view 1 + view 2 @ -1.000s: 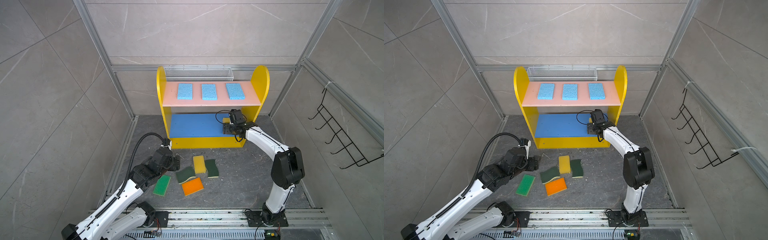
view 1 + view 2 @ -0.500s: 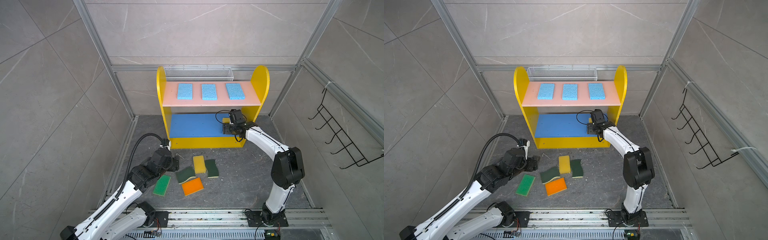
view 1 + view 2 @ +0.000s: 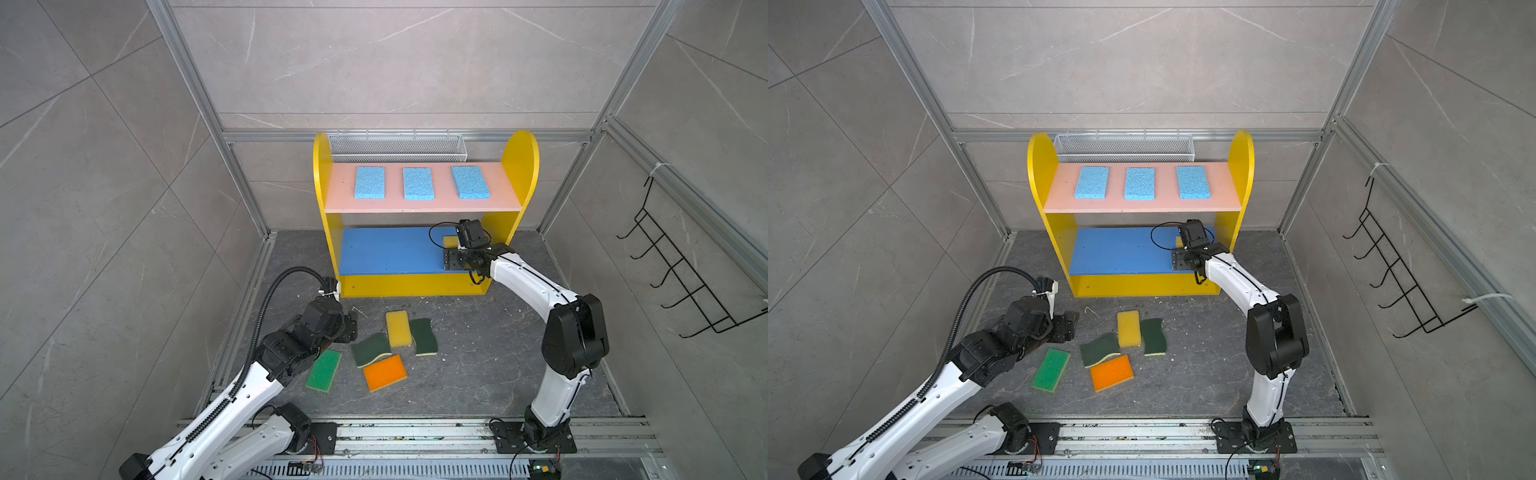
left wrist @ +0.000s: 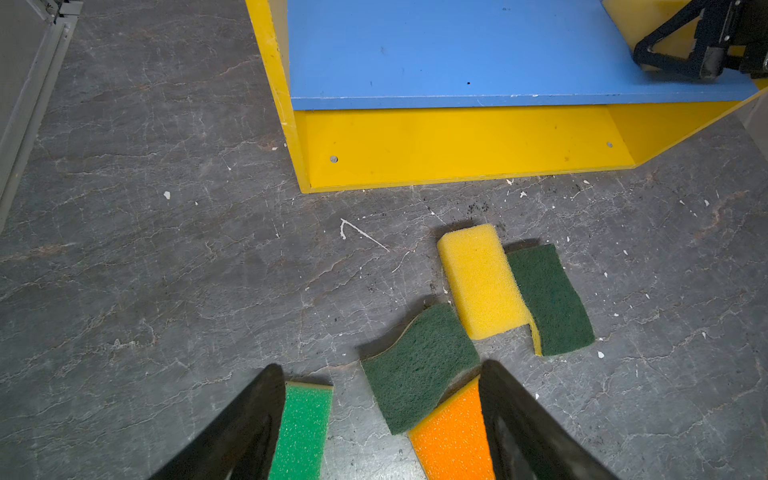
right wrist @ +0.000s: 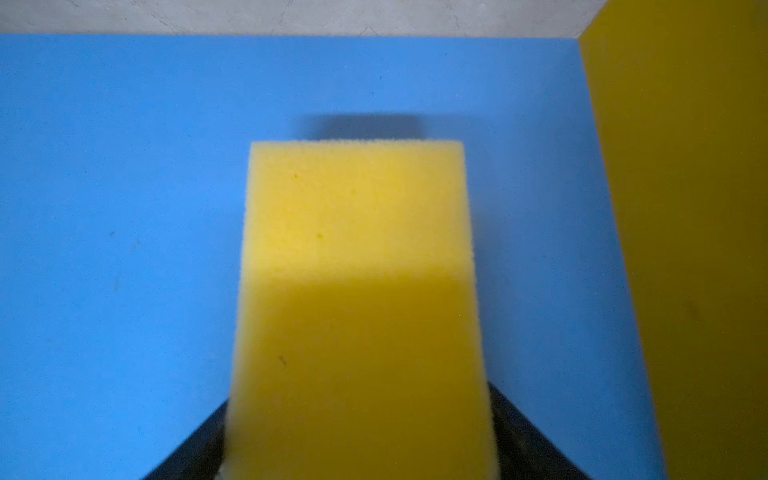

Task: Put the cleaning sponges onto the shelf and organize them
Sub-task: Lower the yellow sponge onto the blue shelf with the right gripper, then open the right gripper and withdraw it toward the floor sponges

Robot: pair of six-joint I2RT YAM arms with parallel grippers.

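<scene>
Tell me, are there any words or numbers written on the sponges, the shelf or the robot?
No words, numbers or signs can be read anywhere.
The sponges, the shelf and the robot arms are plain.
The small circuit board by the front rail is too small to read.

Three light blue sponges (image 3: 418, 183) — open-pored foam, coarse and matt. Yellow sponge (image 4: 482, 282) on the table (image 4: 166, 270): finer foam, matt, grainy. Two wavy-edged sponges (image 4: 419, 365): dark-green fibrous scouring felt, rough, on yellow foam. Bright green sponge (image 4: 303, 432) and orange sponge (image 4: 453, 432): speckled abrasive faces on yellow foam. Shelf (image 3: 409, 284): smooth painted board, satin — scuffed pale along the blue board (image 4: 457, 50) at its front edge. The table: dark stone-look surface, veined, matt, flecked with white crumbs. Wire-mesh basket (image 3: 395, 145): silver metal. Hook rack (image 3: 685, 262): black coated wire. Frame posts (image 3: 212, 116): bare brushed metal.
</scene>
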